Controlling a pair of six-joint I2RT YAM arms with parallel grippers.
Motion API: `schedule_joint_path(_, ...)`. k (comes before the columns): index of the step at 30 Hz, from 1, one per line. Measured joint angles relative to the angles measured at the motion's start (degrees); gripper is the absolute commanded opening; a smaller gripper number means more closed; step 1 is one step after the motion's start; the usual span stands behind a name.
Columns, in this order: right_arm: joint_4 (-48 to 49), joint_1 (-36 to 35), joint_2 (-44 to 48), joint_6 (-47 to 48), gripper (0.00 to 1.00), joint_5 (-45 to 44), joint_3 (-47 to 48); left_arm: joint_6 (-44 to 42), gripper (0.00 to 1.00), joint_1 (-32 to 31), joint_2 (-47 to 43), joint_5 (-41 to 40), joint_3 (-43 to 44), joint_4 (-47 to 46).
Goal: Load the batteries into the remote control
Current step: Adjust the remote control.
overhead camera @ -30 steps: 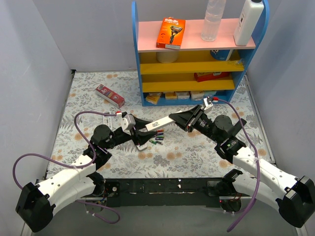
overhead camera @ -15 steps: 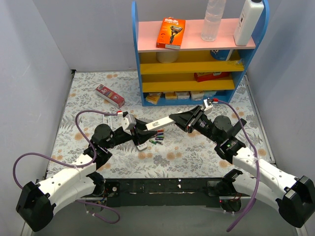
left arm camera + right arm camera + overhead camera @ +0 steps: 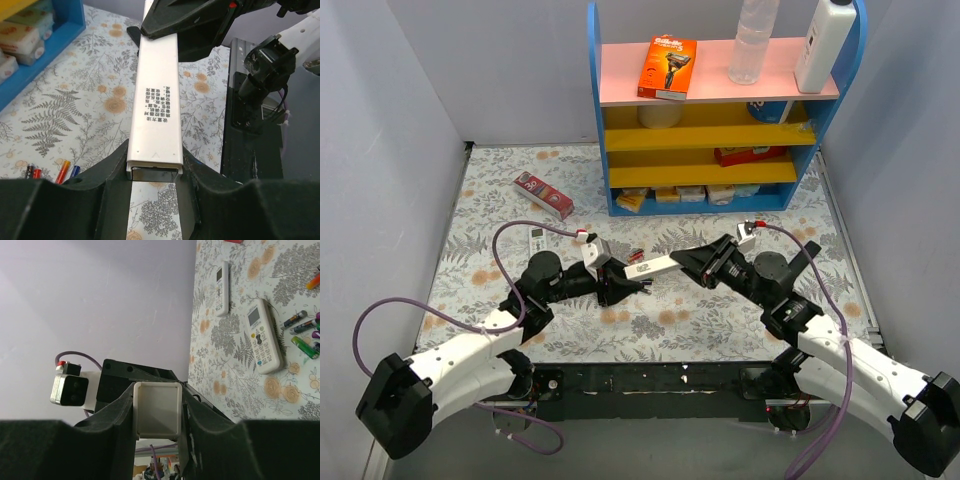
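Floral tabletop (image 3: 500,200) carries loose batteries (image 3: 62,171); left jaws and right jaws each clamp one end of a white remote (image 3: 156,100), seemingly steadying it.

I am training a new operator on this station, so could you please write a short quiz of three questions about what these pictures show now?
1. True or false: the left end effector and the right end effector both grip one white remote, held above the table.
2. Choose one: the loose batteries lie A) inside the held remote, B) on the table, C) in an end effector.
3. In the right wrist view, how many other remotes lie on the table?
Key: 1 true; 2 B; 3 two.
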State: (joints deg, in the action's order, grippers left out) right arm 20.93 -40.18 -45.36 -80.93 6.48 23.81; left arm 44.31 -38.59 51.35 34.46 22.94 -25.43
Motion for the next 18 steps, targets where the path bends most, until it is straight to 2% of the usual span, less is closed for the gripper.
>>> schedule_joint_path(4, 0.02, 0.24, 1.92, 0.11, 0.42, -0.59, -3.63, 0.07, 0.00, -0.31, 2.01, 0.96, -0.04, 0.87)
schedule_joint_path(7, 0.31, 0.90, 2.86, 0.17, 0.48, -0.57, -6.27, 0.24, 0.00, -0.52, 4.33, 1.81, -0.04, 1.16)
schedule_joint_path(13, 1.25, 2.97, 4.35, 1.09, 0.49, -0.76, -12.57, 0.76, 0.00, -0.50, 8.02, 2.25, -0.04, 1.81)
schedule_joint_path(18, 1.44, 4.85, 5.92, 1.66, 0.40, -1.36, -15.08, 0.92, 0.00, -0.33, 9.09, 1.84, -0.04, 1.95)
